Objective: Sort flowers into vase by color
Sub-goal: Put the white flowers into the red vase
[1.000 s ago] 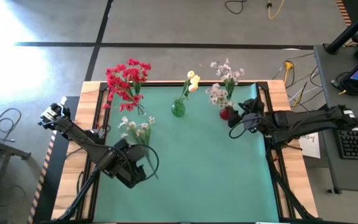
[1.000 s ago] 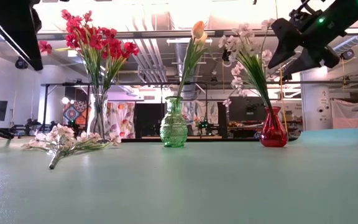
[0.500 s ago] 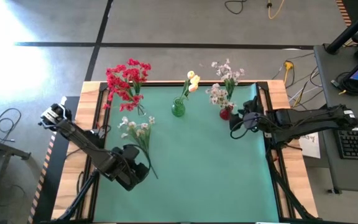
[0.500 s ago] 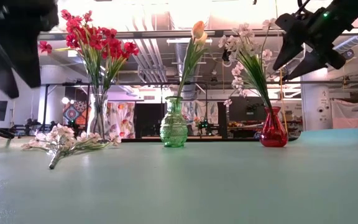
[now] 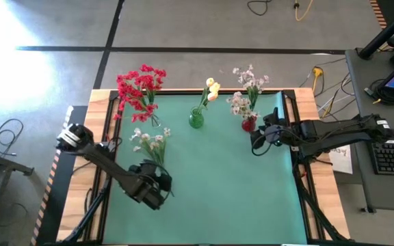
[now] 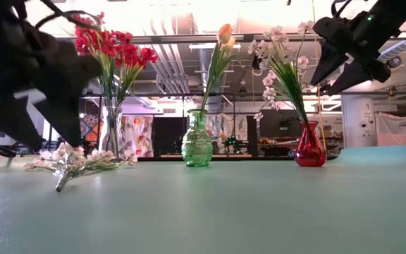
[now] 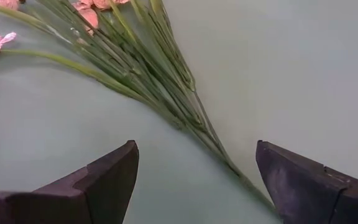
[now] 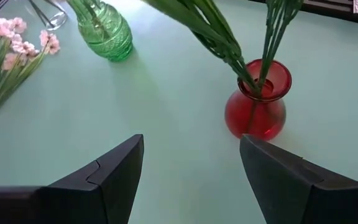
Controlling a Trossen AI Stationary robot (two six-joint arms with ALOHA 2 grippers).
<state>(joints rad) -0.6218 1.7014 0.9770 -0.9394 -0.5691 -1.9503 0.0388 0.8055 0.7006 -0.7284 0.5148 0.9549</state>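
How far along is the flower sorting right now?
Done: red flowers in the clear vase, yellow buds in the green vase, pale sprays in the red vase. In hand: nothing; the open left claw hovers over the stems of the loose bunch. Left: put it in the red vase. The open right claw waits there.

Pale pink spray (image 5: 150, 145) flat on the mat; red, cream, pink flowers upright in vases.
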